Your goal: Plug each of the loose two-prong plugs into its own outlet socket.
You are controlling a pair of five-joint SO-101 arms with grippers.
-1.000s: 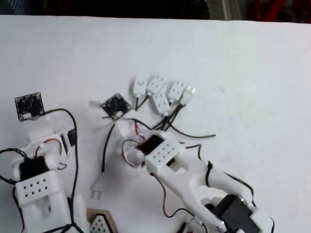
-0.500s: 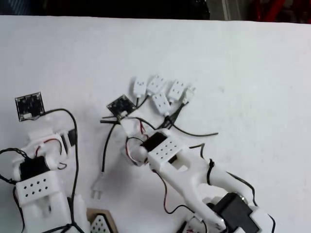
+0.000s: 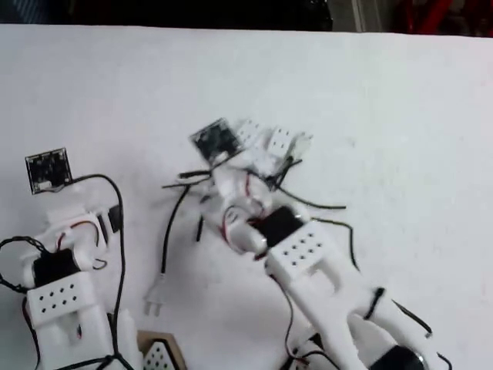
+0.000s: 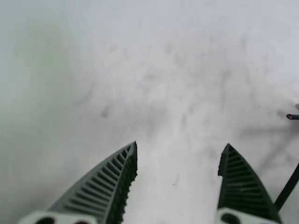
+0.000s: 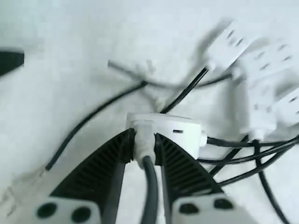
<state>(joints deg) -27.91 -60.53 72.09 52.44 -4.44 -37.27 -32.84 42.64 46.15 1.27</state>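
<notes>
R gripper (image 5: 144, 136) pinching plug (image 5: 142, 150) tight, touching outlet socket (image 5: 180, 128); L gripper (image 4: 180, 149) gaping wide over white table (image 4: 140, 70), well apart from socket.

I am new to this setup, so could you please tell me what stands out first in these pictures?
The right gripper, shut on a white plug, holds it against a white socket beside a cluster of further sockets mid-table. A loose plug lies on the table near its front edge, and the left gripper hangs open over a bare patch.

bright diffuse light, table (image 3: 400, 116) washed out, soft shadows beside cords (image 5: 184, 93)
</notes>
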